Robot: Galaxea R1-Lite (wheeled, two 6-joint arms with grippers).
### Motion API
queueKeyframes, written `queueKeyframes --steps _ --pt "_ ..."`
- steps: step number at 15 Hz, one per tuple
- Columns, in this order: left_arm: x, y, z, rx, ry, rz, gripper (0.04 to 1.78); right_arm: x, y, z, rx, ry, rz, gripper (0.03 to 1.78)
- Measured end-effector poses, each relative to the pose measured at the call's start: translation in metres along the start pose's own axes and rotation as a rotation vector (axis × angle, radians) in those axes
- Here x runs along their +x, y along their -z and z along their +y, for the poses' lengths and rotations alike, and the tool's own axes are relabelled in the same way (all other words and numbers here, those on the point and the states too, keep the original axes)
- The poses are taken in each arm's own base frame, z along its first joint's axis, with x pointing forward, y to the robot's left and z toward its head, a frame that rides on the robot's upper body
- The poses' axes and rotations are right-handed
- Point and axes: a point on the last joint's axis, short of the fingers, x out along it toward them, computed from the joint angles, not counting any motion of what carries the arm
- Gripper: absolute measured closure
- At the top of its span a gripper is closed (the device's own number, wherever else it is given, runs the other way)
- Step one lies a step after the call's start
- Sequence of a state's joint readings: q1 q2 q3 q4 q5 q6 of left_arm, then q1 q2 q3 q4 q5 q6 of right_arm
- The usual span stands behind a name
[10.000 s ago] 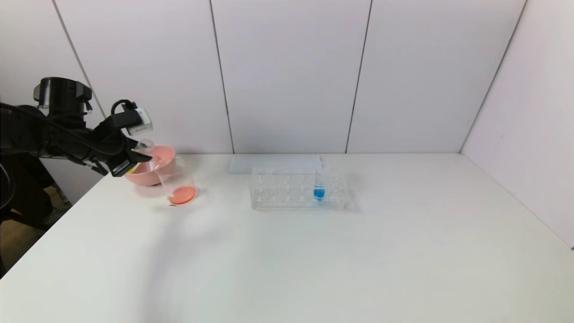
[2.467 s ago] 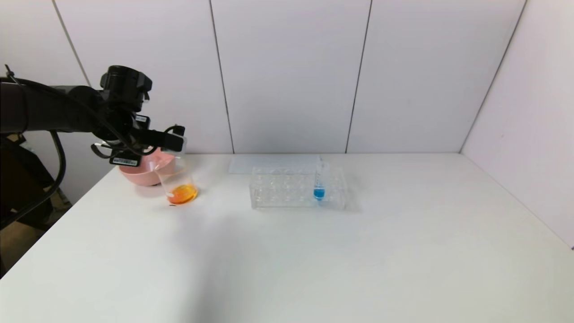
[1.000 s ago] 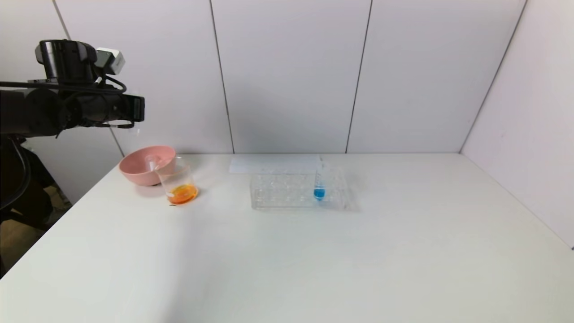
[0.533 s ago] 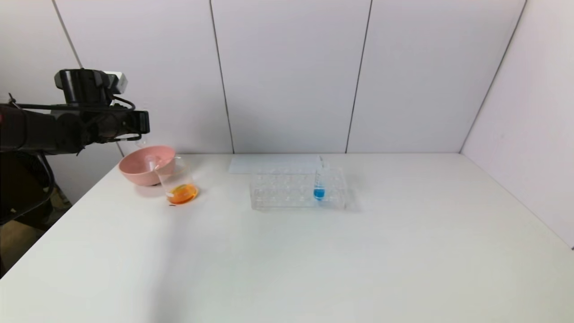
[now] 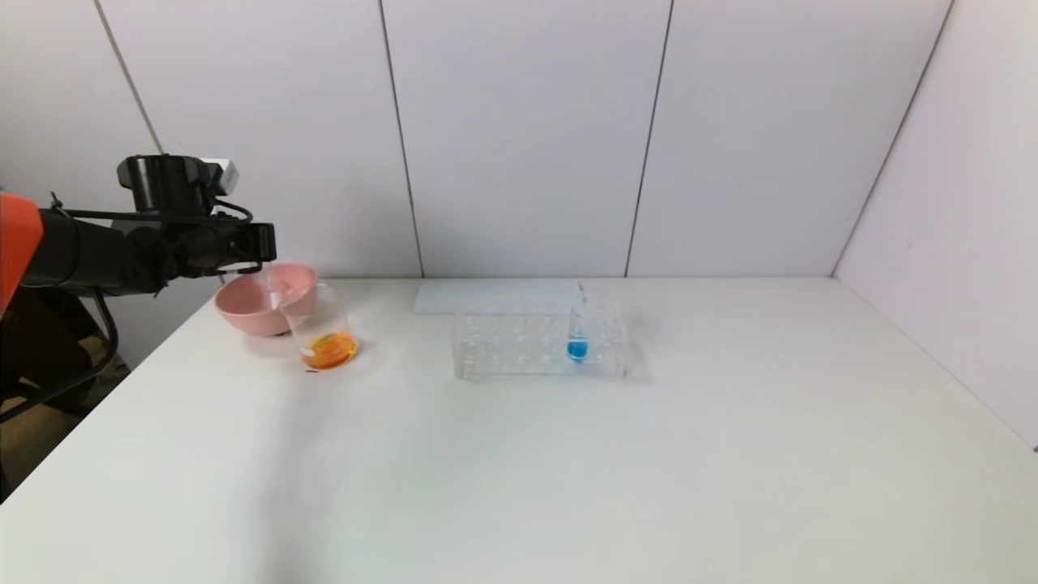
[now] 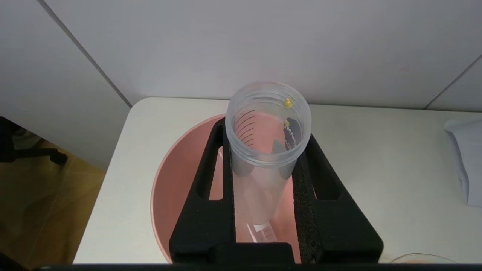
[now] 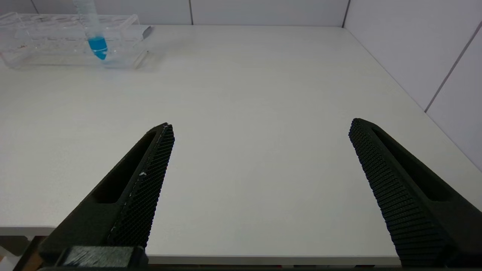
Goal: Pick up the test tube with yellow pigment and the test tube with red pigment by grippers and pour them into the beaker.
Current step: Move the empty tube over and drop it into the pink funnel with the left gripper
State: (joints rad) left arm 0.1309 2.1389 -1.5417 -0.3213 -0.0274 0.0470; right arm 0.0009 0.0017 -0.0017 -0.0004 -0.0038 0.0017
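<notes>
My left gripper (image 5: pixel 261 242) hangs just above the pink bowl (image 5: pixel 243 312) at the table's far left. In the left wrist view it (image 6: pixel 265 131) is shut on a clear, emptied test tube (image 6: pixel 263 150) with yellow droplets at its rim, held over the bowl (image 6: pixel 177 188). A second clear tube (image 6: pixel 260 231) lies in the bowl; no red liquid shows in it. The beaker (image 5: pixel 324 332) stands right of the bowl with orange liquid at its bottom. My right gripper (image 7: pixel 260 128) is open and empty over the table's near edge.
A clear tube rack (image 5: pixel 519 341) stands mid-table at the back, holding one tube with blue liquid (image 5: pixel 577 328); both show in the right wrist view (image 7: pixel 94 37). A white sheet (image 5: pixel 495 296) lies behind the rack. The table's left edge runs beside the bowl.
The left gripper has come down and slightly right toward the pink bowl, still holding the tube. Ten seconds ago the beaker's liquid was red; it is orange now.
</notes>
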Motion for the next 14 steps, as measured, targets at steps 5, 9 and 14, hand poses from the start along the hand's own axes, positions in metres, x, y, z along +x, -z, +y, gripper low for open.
queueKeyframes --steps 5,9,14 --pt "0.013 0.014 -0.001 -0.001 0.030 0.015 1.37 0.000 0.000 0.000 0.000 0.000 0.000 0.11" --pt "0.020 0.023 -0.002 0.001 0.047 0.039 1.35 0.000 0.000 0.000 0.000 0.000 0.000 0.11" --pt "0.021 0.023 -0.002 0.001 0.046 0.040 0.88 0.000 0.000 0.000 0.000 0.000 0.000 0.11"
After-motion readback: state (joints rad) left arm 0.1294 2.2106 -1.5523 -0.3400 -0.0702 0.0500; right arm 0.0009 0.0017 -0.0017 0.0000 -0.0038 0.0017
